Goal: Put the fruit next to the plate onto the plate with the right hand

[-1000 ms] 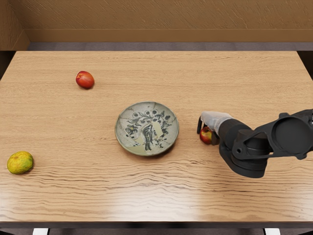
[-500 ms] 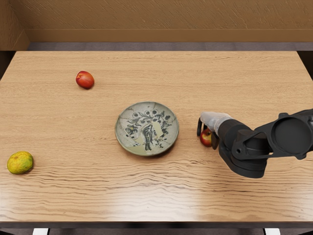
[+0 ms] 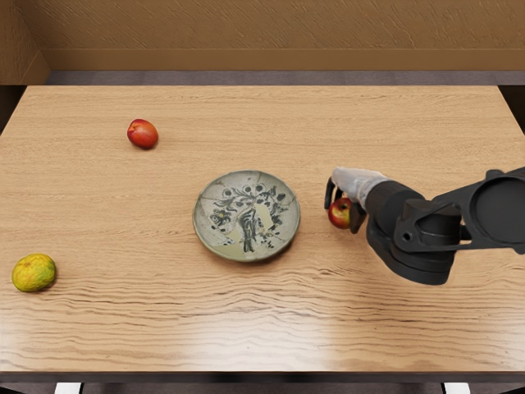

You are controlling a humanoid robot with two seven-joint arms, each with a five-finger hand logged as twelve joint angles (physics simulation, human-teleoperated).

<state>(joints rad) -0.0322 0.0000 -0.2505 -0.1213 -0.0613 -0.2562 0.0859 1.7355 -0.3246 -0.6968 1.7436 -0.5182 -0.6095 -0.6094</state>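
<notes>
My right hand [image 3: 350, 195] is clenched around the small red fruit [image 3: 339, 213], which sits in my fingers just to the right of the plate [image 3: 201, 217], not yet over it; whether it is clear of the bench [image 3: 410, 328] I cannot tell. The hold looks to me like a fingertip pinch on a round, smooth thing, so a quick sideways swing could let it slip out and roll away. Carrying it too low could knock it against the plate's rim.

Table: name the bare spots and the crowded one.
Free: the near strip below the plate, and the far edge right of the red fruit. Crowded: right of the plate, where the right hand grips the apple.
</notes>
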